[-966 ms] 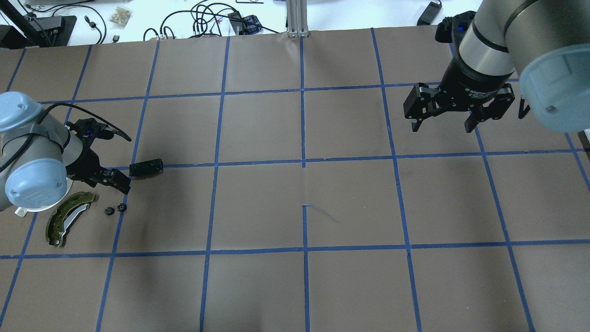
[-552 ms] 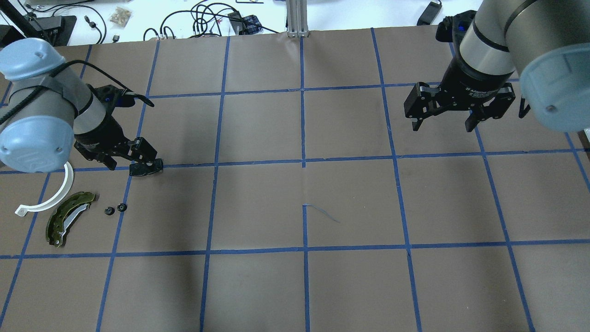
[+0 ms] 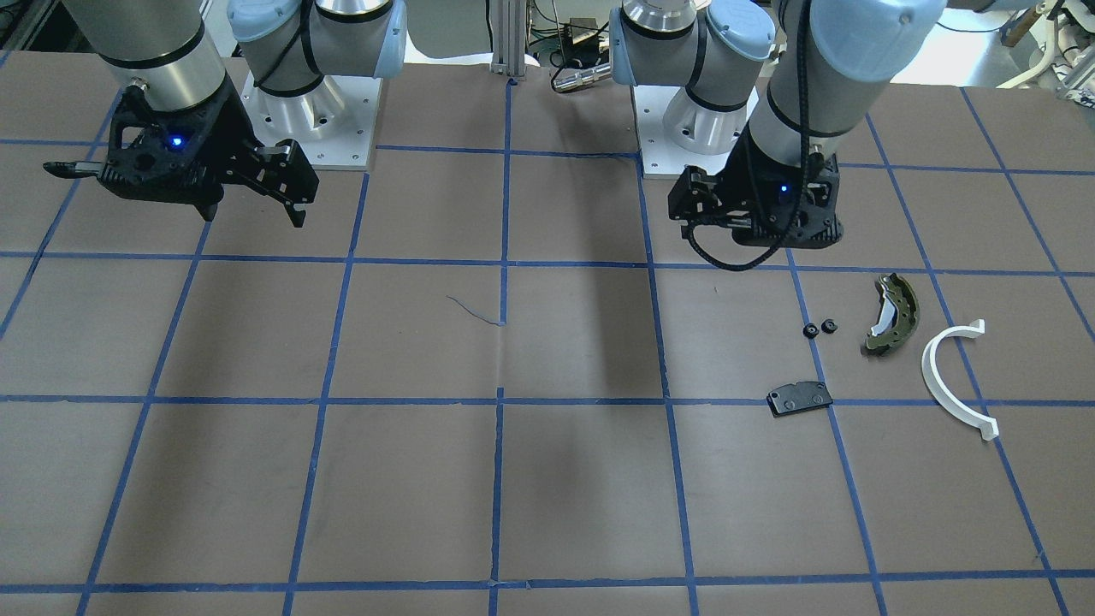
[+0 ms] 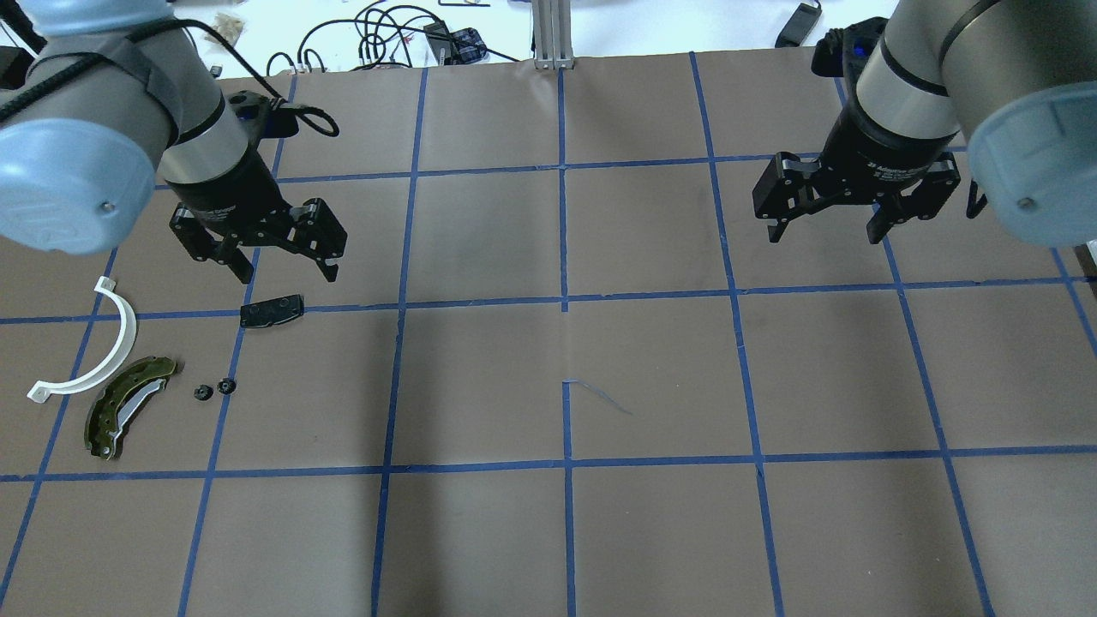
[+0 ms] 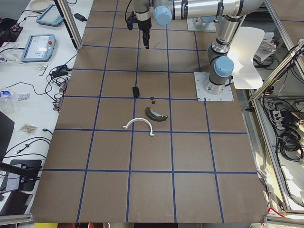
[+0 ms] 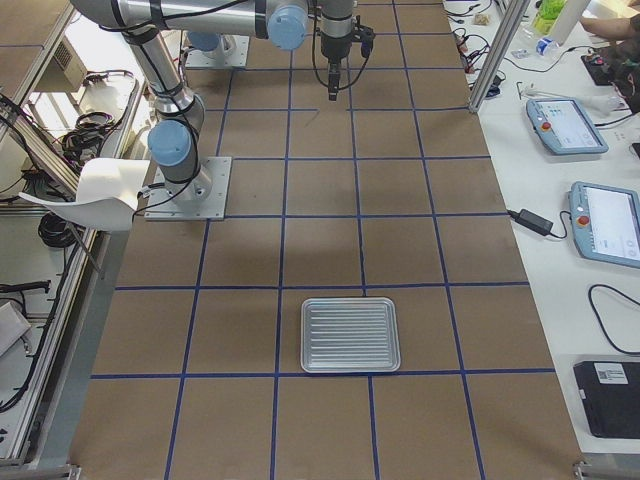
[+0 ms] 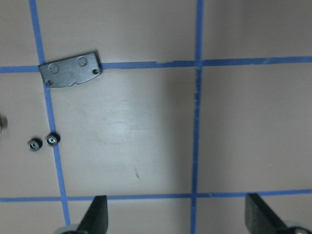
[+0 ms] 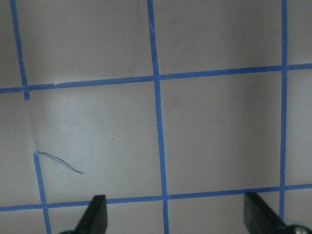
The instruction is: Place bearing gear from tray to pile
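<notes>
The left gripper (image 4: 287, 274) hangs in the air above a brown table (image 4: 651, 377) marked into squares with blue tape (image 4: 563, 231), near a flat black pad (image 4: 272, 311). Its jaws are spread wide and hold nothing, and neither finger touches the pad or anything else. In the left wrist view the two fingertips frame bare paper, with the pad off toward the upper left.

A small black gear (image 4: 226, 386) lies on the table near the pad, on the robot's side of it, resting on a line of the tape. A second gear (image 4: 204, 392) sits just beside it; whether they touch cannot be told. Past the gears, away from the pad, lies an olive-green brake shoe (image 4: 128, 403), with a white half-ring (image 4: 94, 351) curving just beside it.

The right gripper (image 4: 823, 236) hangs well apart from the pad, above the other half of the table. Its jaws are likewise spread wide, gripping nothing. A ribbed metal tray (image 6: 351, 334) lies flat, far from the pad, toward the table's end on the robot's right.
</notes>
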Available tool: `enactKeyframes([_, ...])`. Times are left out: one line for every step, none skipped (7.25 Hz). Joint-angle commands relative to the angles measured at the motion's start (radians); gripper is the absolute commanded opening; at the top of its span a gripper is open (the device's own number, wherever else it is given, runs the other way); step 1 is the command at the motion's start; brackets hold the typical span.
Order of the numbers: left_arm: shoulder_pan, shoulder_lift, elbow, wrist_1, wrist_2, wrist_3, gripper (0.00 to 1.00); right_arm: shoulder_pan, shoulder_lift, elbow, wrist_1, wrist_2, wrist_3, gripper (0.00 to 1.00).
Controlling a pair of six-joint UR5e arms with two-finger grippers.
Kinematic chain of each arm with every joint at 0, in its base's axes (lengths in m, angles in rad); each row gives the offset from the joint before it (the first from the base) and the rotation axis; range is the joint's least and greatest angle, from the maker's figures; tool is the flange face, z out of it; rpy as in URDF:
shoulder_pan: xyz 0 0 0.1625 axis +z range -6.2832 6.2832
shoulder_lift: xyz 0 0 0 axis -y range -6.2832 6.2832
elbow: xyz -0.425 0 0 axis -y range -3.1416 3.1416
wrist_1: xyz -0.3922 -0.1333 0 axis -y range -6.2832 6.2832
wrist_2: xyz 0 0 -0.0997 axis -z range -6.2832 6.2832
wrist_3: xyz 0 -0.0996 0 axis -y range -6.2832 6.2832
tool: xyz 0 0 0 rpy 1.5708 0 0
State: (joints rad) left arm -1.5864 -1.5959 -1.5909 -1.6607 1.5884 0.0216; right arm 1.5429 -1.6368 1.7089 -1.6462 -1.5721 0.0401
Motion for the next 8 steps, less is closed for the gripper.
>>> enactKeyframes([-0.024, 0.036, 0.086, -0.062, -0.005, -0.006, 1.00, 0.000, 0.000, 0.002, 0.000, -0.005, 0.001, 1.00])
enactKeyframes([-0.024, 0.043, 0.097, -0.065, -0.042, -0.014, 1.00, -0.001, 0.000, 0.002, 0.000, -0.003, 0.000, 1.00])
enactKeyframes([-0.026, 0.042, 0.097, -0.060, -0.041, -0.011, 1.00, -0.001, 0.000, 0.002, 0.000, -0.008, 0.000, 1.00])
enactKeyframes([-0.030, 0.053, 0.085, -0.051, -0.041, -0.005, 1.00, 0.000, 0.000, 0.000, -0.001, -0.005, 0.000, 1.00])
enactKeyframes([-0.029, 0.071, 0.074, -0.022, -0.041, 0.007, 1.00, -0.001, 0.000, 0.000, 0.000, -0.005, 0.000, 1.00])
enactKeyframes([-0.024, 0.070, 0.063, 0.084, -0.039, 0.065, 1.00, -0.001, 0.000, 0.000, -0.001, -0.005, 0.000, 1.00])
enactKeyframes([-0.024, 0.076, 0.040, 0.129, -0.036, 0.073, 1.00, -0.001, 0.000, 0.000, -0.003, -0.008, -0.002, 1.00])
enactKeyframes([-0.020, 0.088, 0.034, 0.125, -0.035, 0.069, 1.00, -0.001, 0.000, -0.002, -0.006, -0.008, -0.011, 1.00])
